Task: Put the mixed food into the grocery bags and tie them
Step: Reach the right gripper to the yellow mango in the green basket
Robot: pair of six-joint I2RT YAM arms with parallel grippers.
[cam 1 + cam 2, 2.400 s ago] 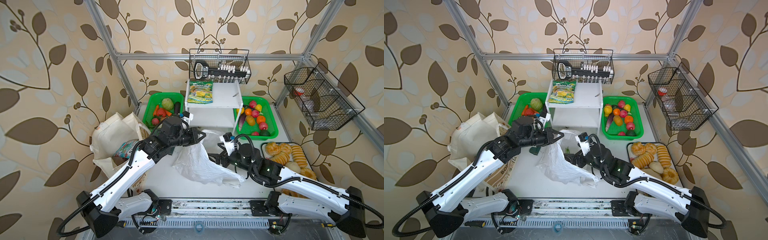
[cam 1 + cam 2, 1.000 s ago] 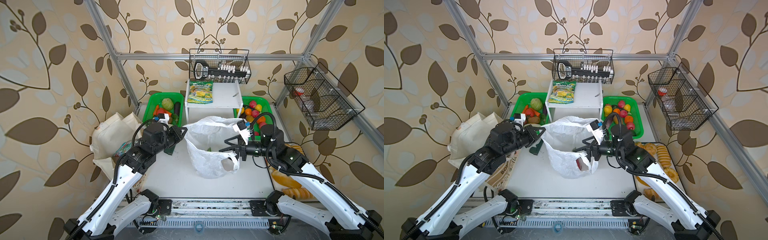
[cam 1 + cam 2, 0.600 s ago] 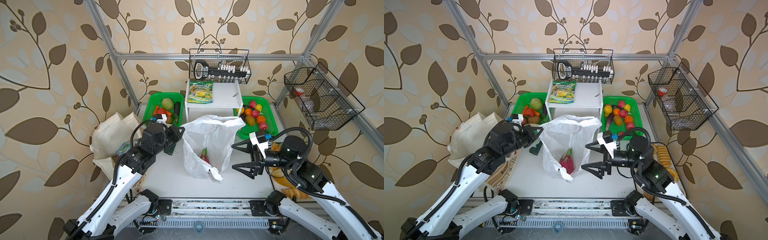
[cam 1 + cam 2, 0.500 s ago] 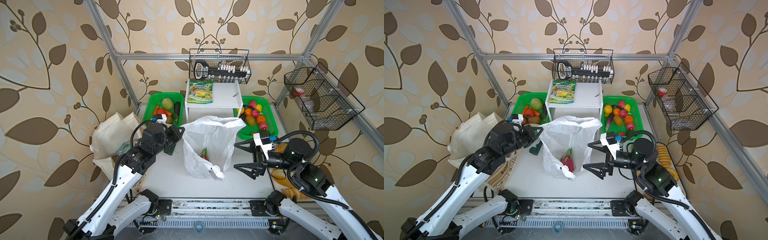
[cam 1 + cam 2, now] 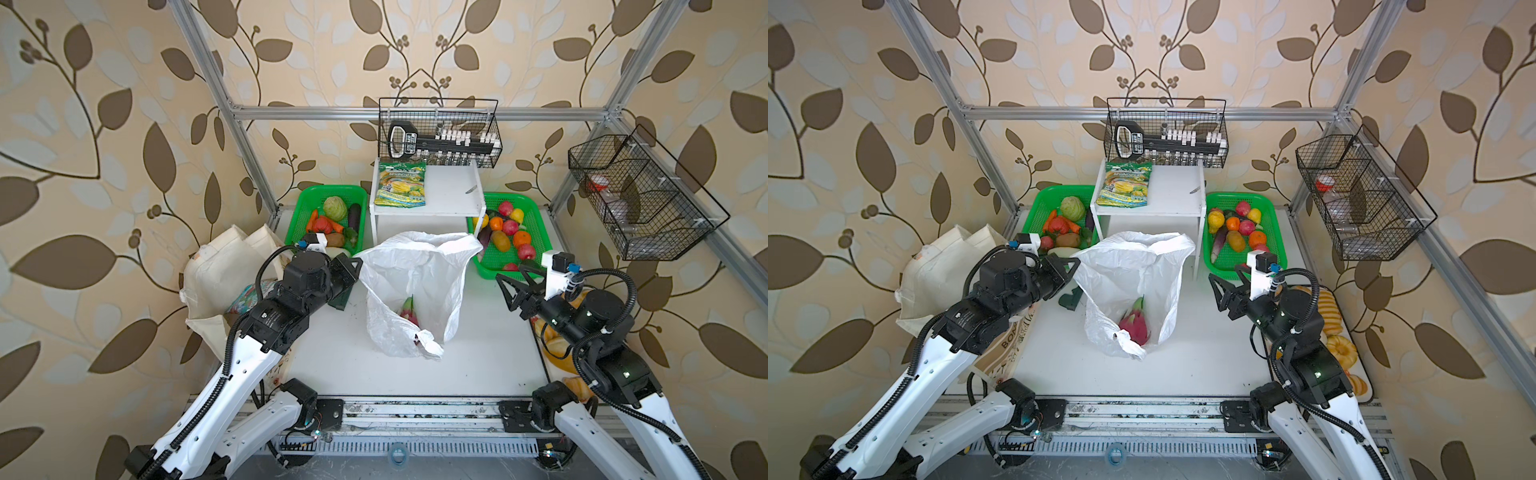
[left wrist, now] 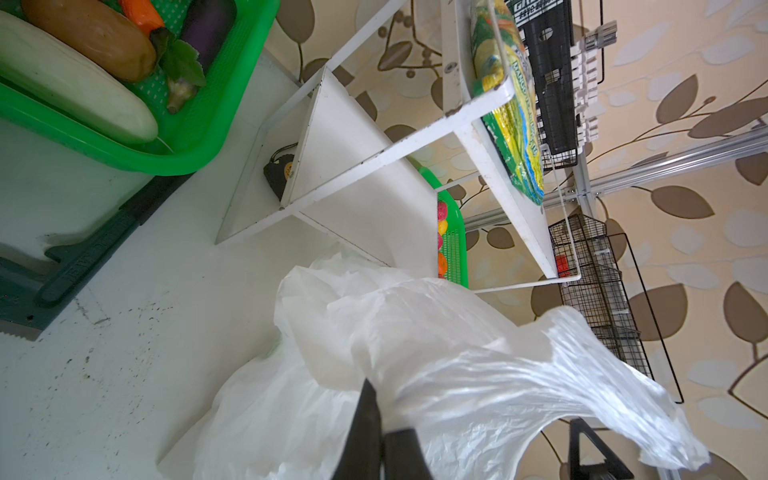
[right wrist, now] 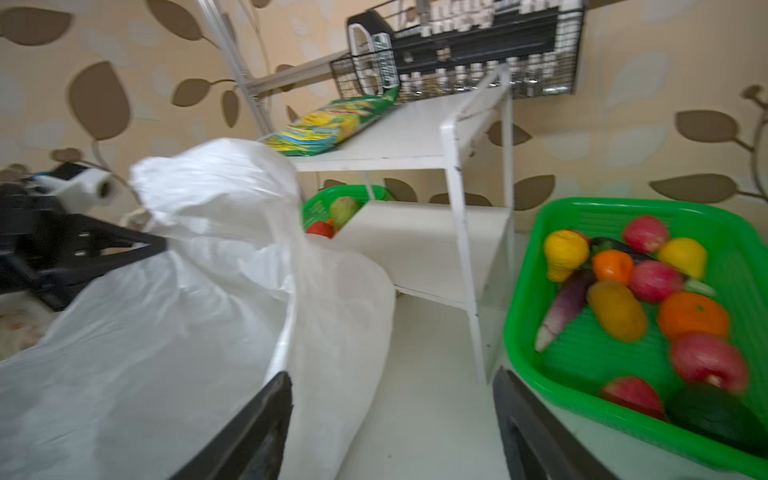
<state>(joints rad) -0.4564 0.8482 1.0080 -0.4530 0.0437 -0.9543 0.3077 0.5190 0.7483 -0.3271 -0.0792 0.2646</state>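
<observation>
I see the left gripper (image 5: 354,264) clenched on the left rim of the white plastic bag (image 5: 419,266). The bag stands in the middle of the table with 1 pink dragon fruit (image 5: 1133,325) inside. The right gripper (image 5: 510,277) is released and empty, just beside the green basket (image 5: 539,230). The yellow-orange toy fruits (image 5: 501,241) lie beyond it toward the wall, so I judge this arm the nearer one.

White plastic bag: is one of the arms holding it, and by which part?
The left end effector is shut on the mouth rim of the white plastic bag. The right end effector is open, holding nothing.
</observation>
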